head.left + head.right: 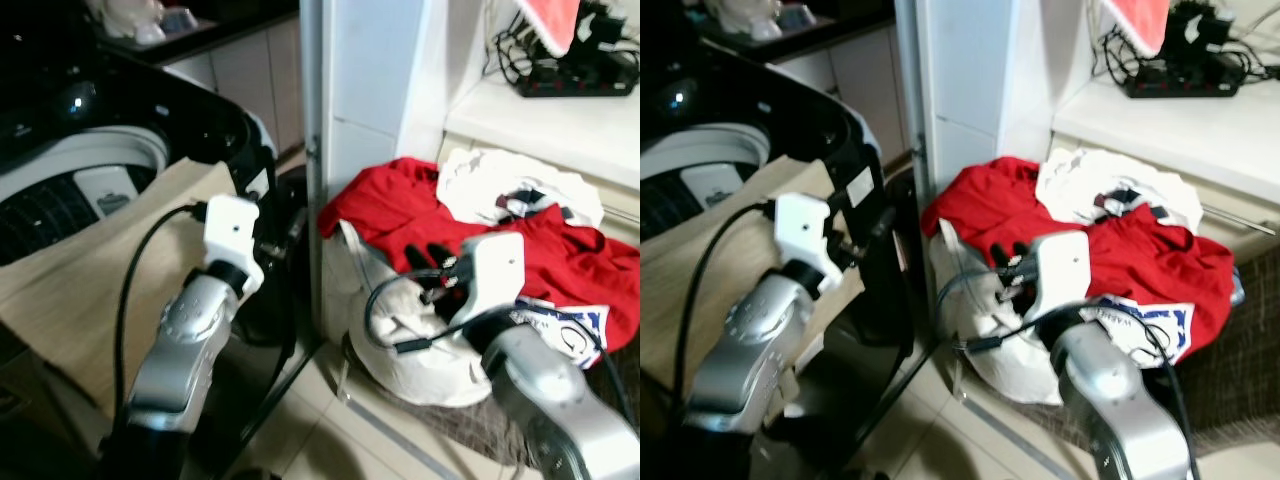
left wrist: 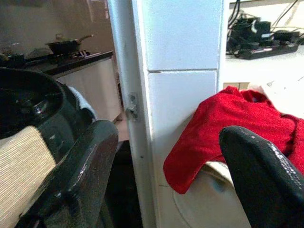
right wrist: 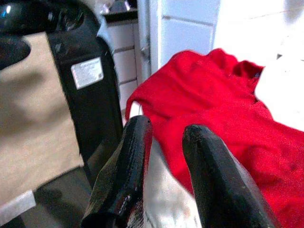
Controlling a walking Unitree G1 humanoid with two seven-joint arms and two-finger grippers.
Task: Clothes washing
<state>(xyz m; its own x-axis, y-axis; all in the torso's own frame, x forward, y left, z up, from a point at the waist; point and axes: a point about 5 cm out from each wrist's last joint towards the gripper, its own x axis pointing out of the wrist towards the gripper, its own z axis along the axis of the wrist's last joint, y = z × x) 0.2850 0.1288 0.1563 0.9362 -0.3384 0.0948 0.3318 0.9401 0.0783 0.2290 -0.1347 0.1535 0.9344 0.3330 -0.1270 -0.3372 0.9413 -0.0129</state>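
Right gripper poised at the laundry heap, left gripper waiting by the washer.

The right gripper [image 1: 425, 262] hung just above the near edge of the red garment [image 1: 400, 205], its black fingers [image 3: 130, 166] drawn close with only a narrow gap and nothing pinched between them, likely lined up to take that cloth first because it lay uppermost and nearest. The garment spilled over the rim of the white laundry basket [image 1: 385, 330] directly beneath the gripper, with a white garment [image 1: 510, 180] beyond it on the heap. The left gripper [image 2: 166, 180] was held spread wide and empty, facing the white pillar [image 2: 180, 71], the washing machine [image 1: 120, 150] just to its own left. A beige cloth [image 1: 70, 290] lay draped over the machine's front, perhaps in the way of loading.
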